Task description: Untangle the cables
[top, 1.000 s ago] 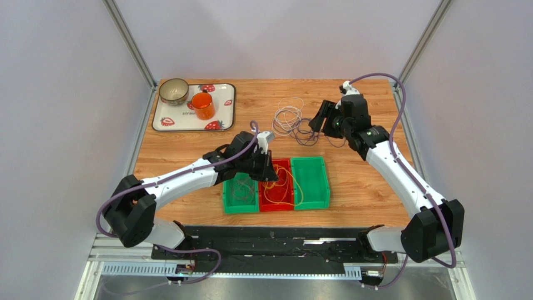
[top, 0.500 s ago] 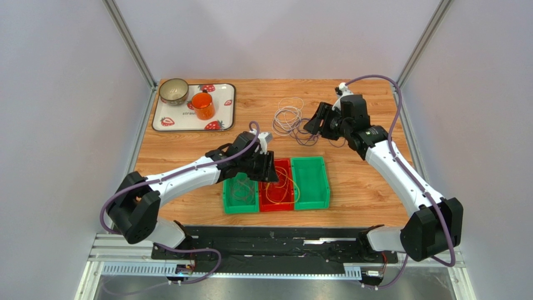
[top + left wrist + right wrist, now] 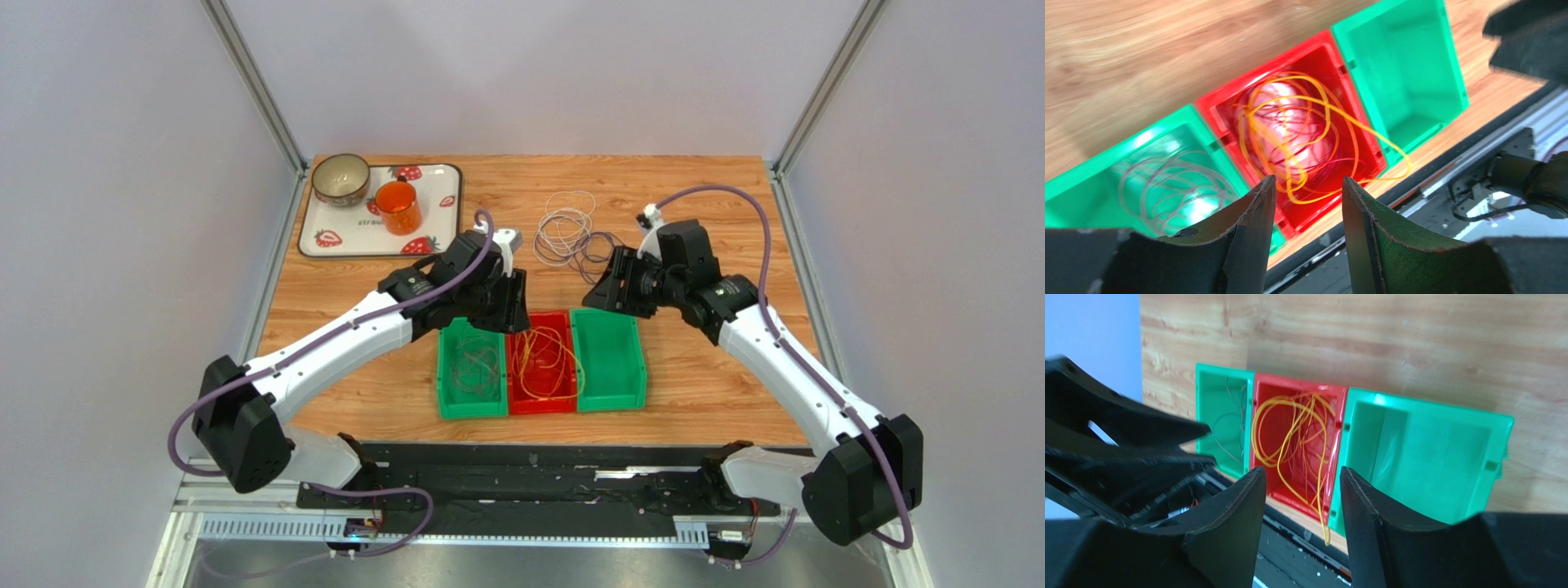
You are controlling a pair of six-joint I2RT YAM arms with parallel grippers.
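Orange cables (image 3: 1303, 135) lie coiled in the red bin (image 3: 543, 390), and one strand (image 3: 1324, 530) hangs over its near wall. Pale grey cables (image 3: 1168, 184) sit in the left green bin (image 3: 451, 390). A loose pile of white and dark cables (image 3: 567, 230) rests on the table behind the bins. My left gripper (image 3: 1308, 180) hovers open over the red bin's far edge (image 3: 509, 312), holding nothing. My right gripper (image 3: 1301, 471) is also open and empty, above the far edge of the right green bin (image 3: 610, 294).
The right green bin (image 3: 635, 368) holds nothing. A strawberry-print tray (image 3: 350, 233) at the far left carries a bowl (image 3: 341, 178) and an orange cup (image 3: 398, 206). The black rail (image 3: 528, 472) runs along the table's near edge.
My left gripper has opened and lifted back from the red bin. My right arm has swung from the cable pile toward the bins, its jaws narrowing a little.
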